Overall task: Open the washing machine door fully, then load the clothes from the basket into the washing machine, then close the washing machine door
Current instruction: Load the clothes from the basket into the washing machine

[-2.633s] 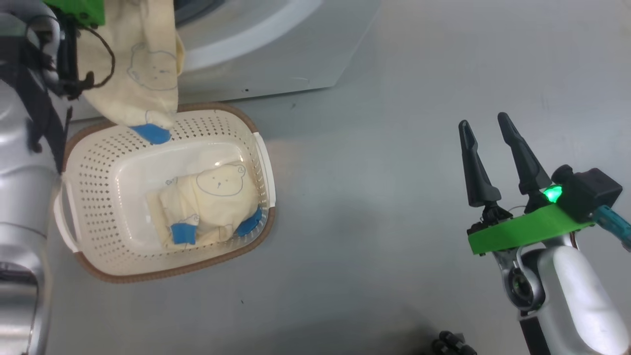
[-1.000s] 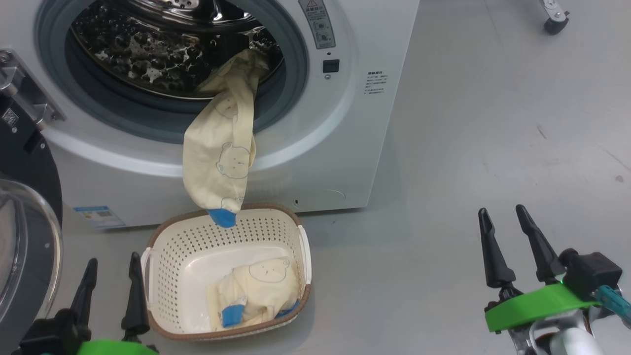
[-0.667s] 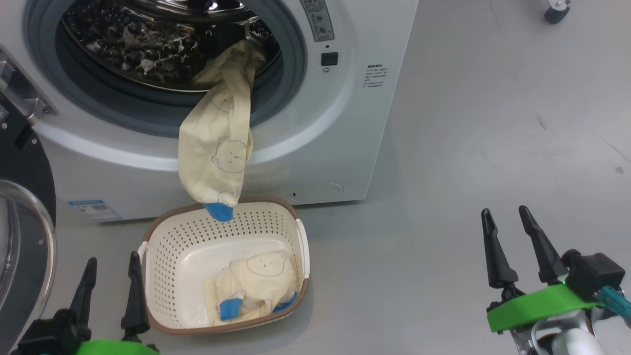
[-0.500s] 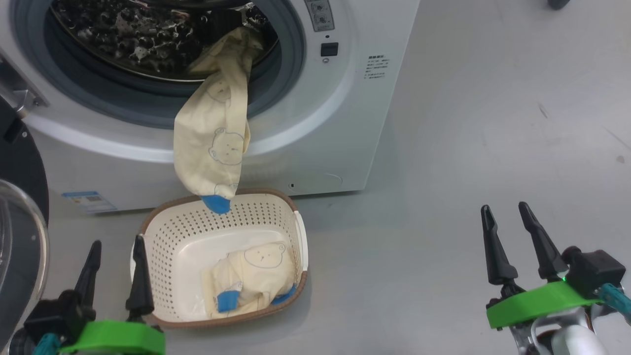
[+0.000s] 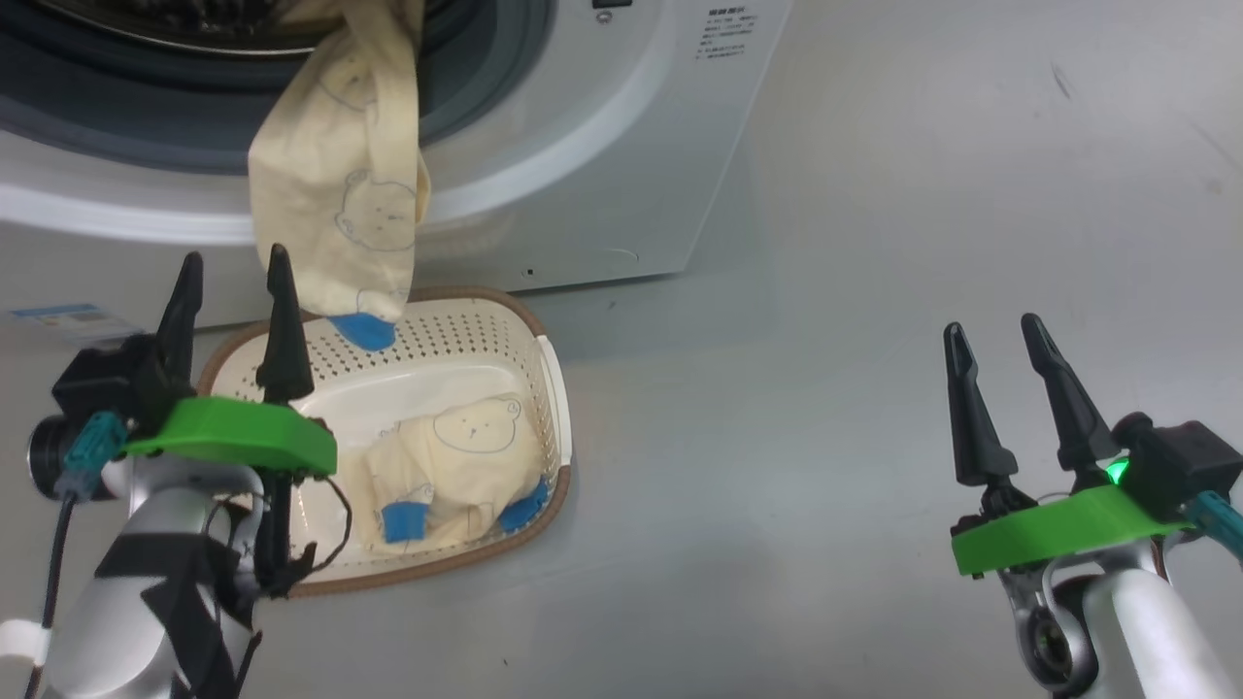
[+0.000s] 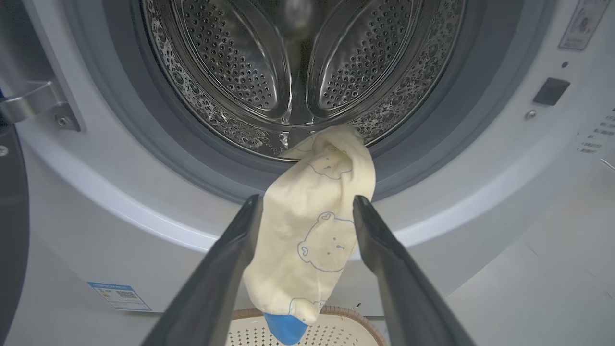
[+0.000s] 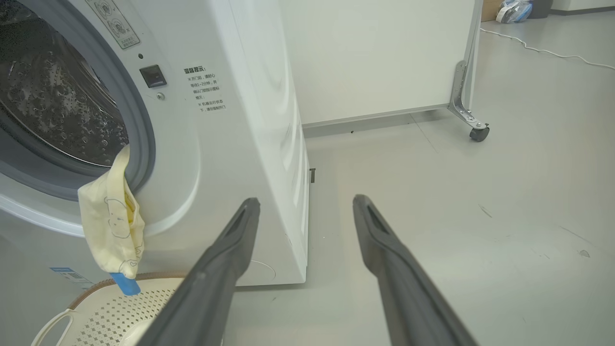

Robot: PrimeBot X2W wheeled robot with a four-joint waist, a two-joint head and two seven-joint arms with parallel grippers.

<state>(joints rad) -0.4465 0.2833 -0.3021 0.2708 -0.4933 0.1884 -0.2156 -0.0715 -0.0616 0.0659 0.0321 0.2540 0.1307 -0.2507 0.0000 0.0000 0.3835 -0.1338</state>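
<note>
Cream garment [image 5: 335,194] hangs from the drum [image 6: 298,62] above the basket [image 5: 466,330]; left claw [image 5: 235,254], right claw [image 5: 991,323] gape empty.

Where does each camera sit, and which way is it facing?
Head view: high, looking down at the basket and washing machine; left pincer and right pincer show, open.
Left wrist view: on the left arm, facing into the drum; its two fingers frame the hanging garment.
Right wrist view: on the right arm, facing past the machine's corner across the floor; its fingers show.
Shared: all three show the hanging garment.
</note>
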